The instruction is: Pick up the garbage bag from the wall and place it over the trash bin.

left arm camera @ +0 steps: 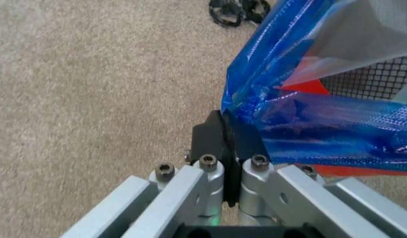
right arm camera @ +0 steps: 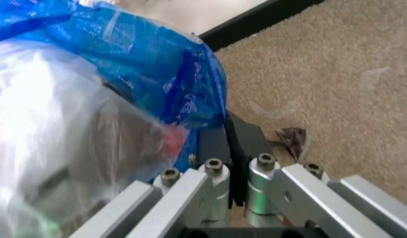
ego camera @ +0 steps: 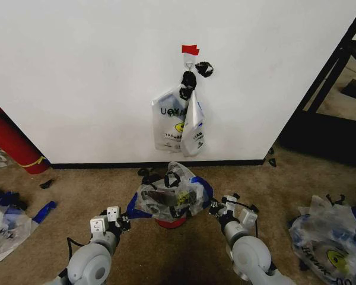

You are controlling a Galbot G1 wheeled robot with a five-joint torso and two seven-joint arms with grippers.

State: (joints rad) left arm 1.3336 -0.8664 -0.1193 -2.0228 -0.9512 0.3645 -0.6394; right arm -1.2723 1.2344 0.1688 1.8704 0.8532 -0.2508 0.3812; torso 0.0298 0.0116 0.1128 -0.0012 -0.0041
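Both arms low in front of the robot, garbage bag [ego camera: 169, 196] stretched between them and draped over the trash bin [ego camera: 171, 222], which sits on the carpet [ego camera: 184, 255] just out from the wall [ego camera: 77, 71]. Left gripper [left arm camera: 228, 130] has its jaws pressed together on the blue handle [left arm camera: 302, 124] at the bag's left side; right gripper [right arm camera: 228, 136] likewise clamped tight on the blue handle at the right side. Bin mesh and red base band visible through the plastic in the left wrist view. Other printed bags [ego camera: 178, 122] and black knotted lumps [ego camera: 190, 80] hang from the hook [ego camera: 188, 61] under the red tape patch [ego camera: 190, 49]; more bags [ego camera: 329, 237] lie on the floor at right, red cylinder [ego camera: 12, 142] at far left.

Step, as I read it: placing phase, pick done, bag mouth being spread over the rim. Looks nearly finished. Next move likely calls for pulling both handles down evenly past the rim so the film seats, then letting go; thin plastic could snag or tip the light bin
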